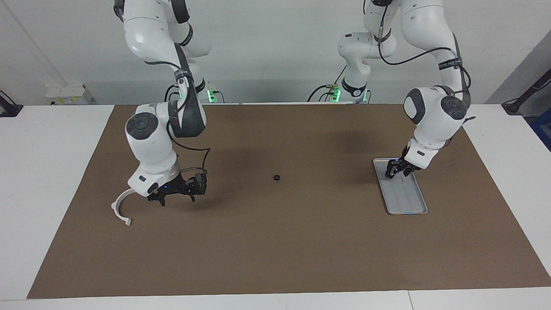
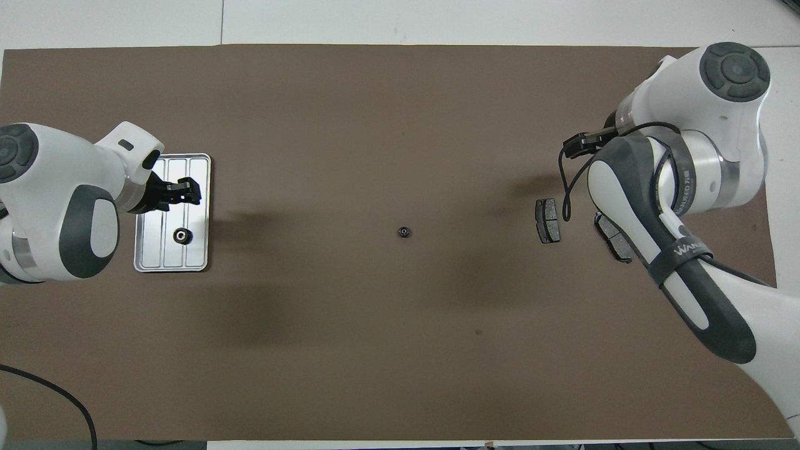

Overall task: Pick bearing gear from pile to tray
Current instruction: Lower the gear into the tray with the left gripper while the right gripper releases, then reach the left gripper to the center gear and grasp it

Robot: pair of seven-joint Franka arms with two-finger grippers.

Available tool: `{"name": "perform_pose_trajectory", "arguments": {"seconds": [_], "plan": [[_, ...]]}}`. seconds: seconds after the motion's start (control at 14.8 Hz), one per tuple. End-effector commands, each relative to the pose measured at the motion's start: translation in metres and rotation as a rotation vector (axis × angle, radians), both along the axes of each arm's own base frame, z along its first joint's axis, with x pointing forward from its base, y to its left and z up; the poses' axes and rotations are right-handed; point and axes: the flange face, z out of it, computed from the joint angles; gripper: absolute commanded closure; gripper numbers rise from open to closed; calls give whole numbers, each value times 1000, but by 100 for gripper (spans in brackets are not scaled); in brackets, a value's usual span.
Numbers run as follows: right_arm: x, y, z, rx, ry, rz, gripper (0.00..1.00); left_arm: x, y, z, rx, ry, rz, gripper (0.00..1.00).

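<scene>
A small black bearing gear [image 2: 182, 235] lies in the silver tray [image 2: 150, 250], which sits toward the left arm's end of the table [image 1: 409, 200]. My left gripper [image 2: 195, 192] hangs open just over the tray [image 1: 397, 172], apart from the gear. A second small black ring [image 1: 276, 177] rests alone at mid-mat [image 2: 404, 232]. The rest of the pile lies toward the right arm's end: two dark pads [image 2: 548, 220] [image 2: 615, 240] and a white half-ring bracket [image 1: 120, 206]. My right gripper [image 1: 177, 196] hovers open and empty beside the pads, hiding them in the facing view.
A brown mat [image 1: 275, 249] covers most of the white table [image 1: 51, 172]. The right arm's wrist and forearm [image 2: 681, 187] cover the bracket in the overhead view. A cable [image 1: 202, 159] loops off the right wrist.
</scene>
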Motion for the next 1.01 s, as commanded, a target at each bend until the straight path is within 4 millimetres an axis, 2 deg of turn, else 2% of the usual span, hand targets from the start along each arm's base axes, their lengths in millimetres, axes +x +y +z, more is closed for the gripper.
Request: {"name": "perform_pose_trajectory", "arguments": {"seconds": [0.0,0.2,0.34,0.47,0.54,0.61,0.74,0.81,0.88,0.94], "plan": [[-9,-19,11,1,23,-9,1,5,-65,8,-6,1,94,40],[-9,-22,11,1,23,-10,1,5,-138,27,-7,29,151,40],[-10,-35,10,3,29,3,1,5,-202,35,-14,24,206,40],[-10,-43,9,5,30,6,1,-1,-276,16,9,58,243,41],[-11,-49,9,5,31,-1,1,-4,-300,8,7,57,275,43],[-10,-51,9,6,30,6,1,-9,-322,-3,7,56,292,44],[-11,-52,9,5,33,11,1,-12,-358,-7,-10,36,299,45],[-12,-57,7,5,36,3,1,-13,-373,-17,-3,41,290,45],[-13,-65,11,5,35,-11,1,-9,-390,-40,12,47,304,45],[-12,-67,16,5,24,-19,1,-9,-395,-52,22,50,301,45]]}}
